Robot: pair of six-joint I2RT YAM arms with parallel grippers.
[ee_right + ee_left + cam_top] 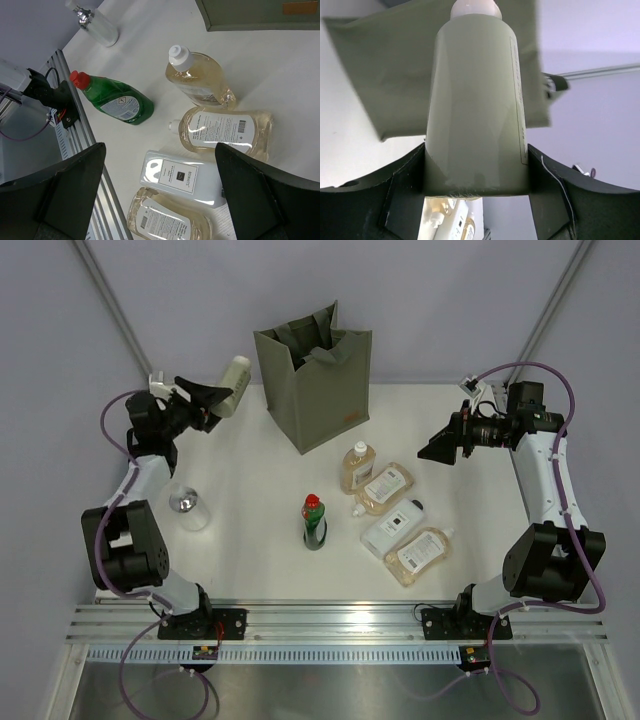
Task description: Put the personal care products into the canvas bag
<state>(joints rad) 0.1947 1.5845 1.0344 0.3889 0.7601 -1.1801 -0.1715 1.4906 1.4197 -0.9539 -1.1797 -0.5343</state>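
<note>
My left gripper (212, 398) is shut on a pale green bottle (235, 385) with a white cap, held in the air left of the canvas bag (315, 395); the bottle fills the left wrist view (475, 100) with the bag (380, 75) behind it. My right gripper (440, 445) is open and empty, raised right of the bottles. On the table lie three amber bottles (358, 466) (383, 487) (420, 552), a flat white bottle (392, 525), a standing green red-capped bottle (314, 520), and a clear bottle (188, 508). The right wrist view shows the white bottle (182, 177) and the green bottle (117, 100).
The aluminium rail (340, 622) runs along the near table edge by both arm bases. Grey walls and slanted frame poles (110, 300) close the back. The bag's orange mark (299, 7) shows at the right wrist view's top.
</note>
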